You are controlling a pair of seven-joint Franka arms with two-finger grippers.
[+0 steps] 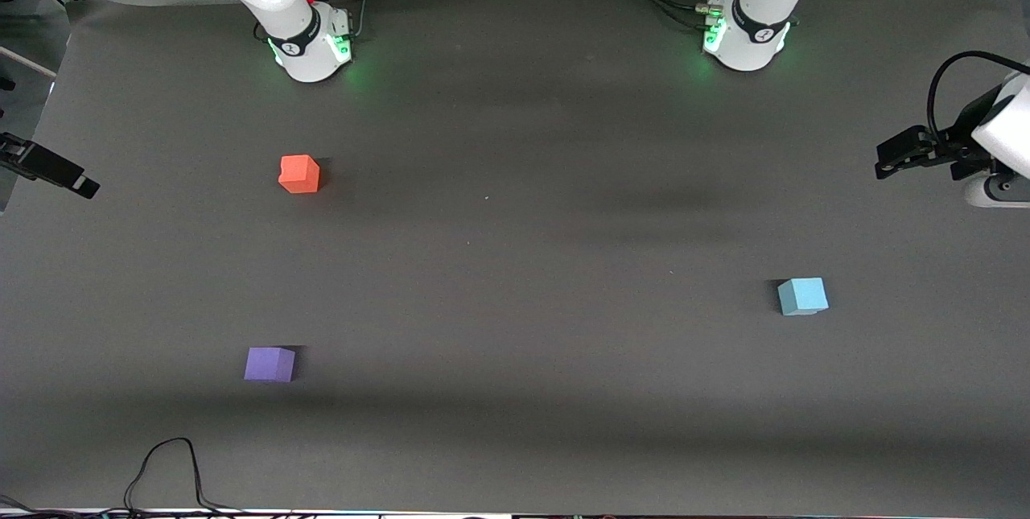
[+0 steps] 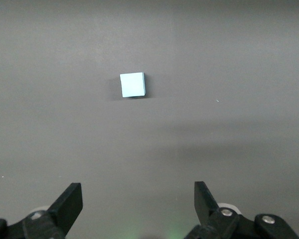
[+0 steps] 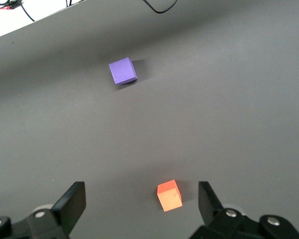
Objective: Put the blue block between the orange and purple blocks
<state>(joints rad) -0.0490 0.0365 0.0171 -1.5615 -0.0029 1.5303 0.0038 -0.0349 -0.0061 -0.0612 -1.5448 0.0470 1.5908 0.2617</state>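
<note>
The light blue block (image 1: 802, 295) sits alone toward the left arm's end of the table and also shows in the left wrist view (image 2: 132, 84). The orange block (image 1: 299, 174) and the purple block (image 1: 269, 364) sit toward the right arm's end, well apart, the purple one nearer the front camera. Both show in the right wrist view, orange (image 3: 169, 195) and purple (image 3: 122, 70). My left gripper (image 1: 883, 162) (image 2: 138, 199) is open and empty, up over the left arm's end of the table. My right gripper (image 1: 87, 186) (image 3: 139, 199) is open and empty, up over the right arm's end.
The dark grey table mat (image 1: 515, 261) spreads wide between the blocks. A black cable (image 1: 165, 463) loops onto the mat at the edge nearest the front camera, near the purple block. The two arm bases (image 1: 310, 44) (image 1: 748, 36) stand along the edge farthest from that camera.
</note>
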